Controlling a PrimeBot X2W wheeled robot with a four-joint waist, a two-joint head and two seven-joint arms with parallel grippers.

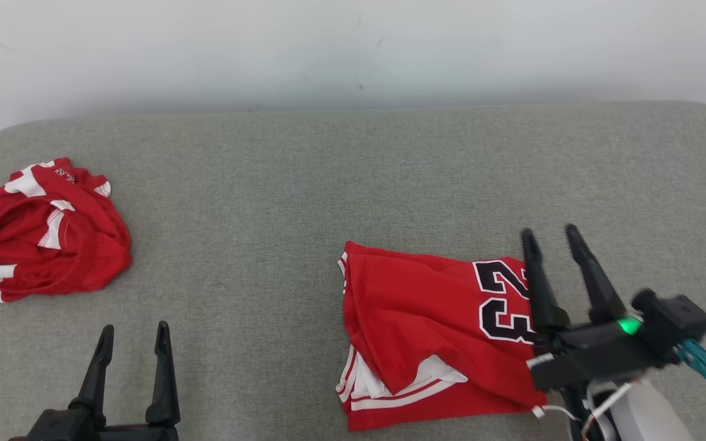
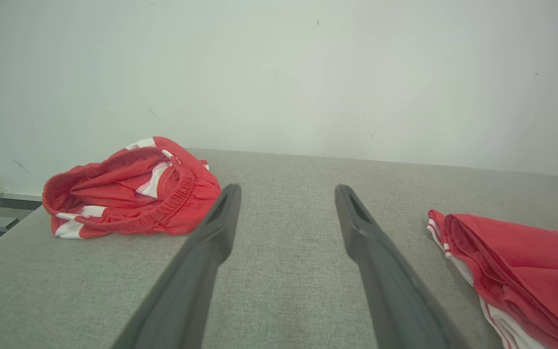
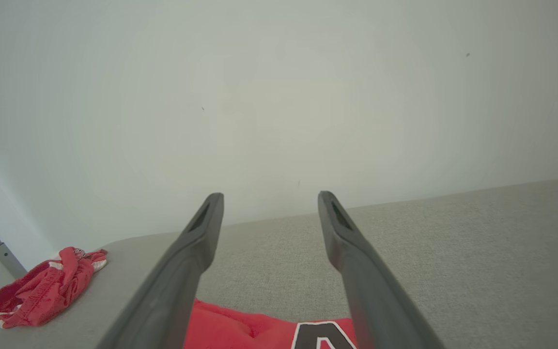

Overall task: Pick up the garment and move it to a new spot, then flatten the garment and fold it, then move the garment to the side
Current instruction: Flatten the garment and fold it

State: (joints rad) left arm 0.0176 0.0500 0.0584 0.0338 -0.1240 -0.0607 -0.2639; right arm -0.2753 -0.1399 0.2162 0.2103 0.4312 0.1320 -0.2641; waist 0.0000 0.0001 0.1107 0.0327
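The right end effector (image 1: 550, 233) stands open over the folded jersey (image 1: 426, 318); the left end effector (image 1: 135, 328) is open too. The set-aside step is still to come; next, lower both grippers to either side of the jersey.

And there it is: the number 23 (image 1: 503, 300), black digits edged in white, lying sideways on the folded red jersey (image 1: 426, 318) in the head view. The right wrist view catches just part of one digit (image 3: 315, 332). A tiny white mark (image 1: 64, 176) on the crumpled red garment (image 1: 40, 233) is too small to read
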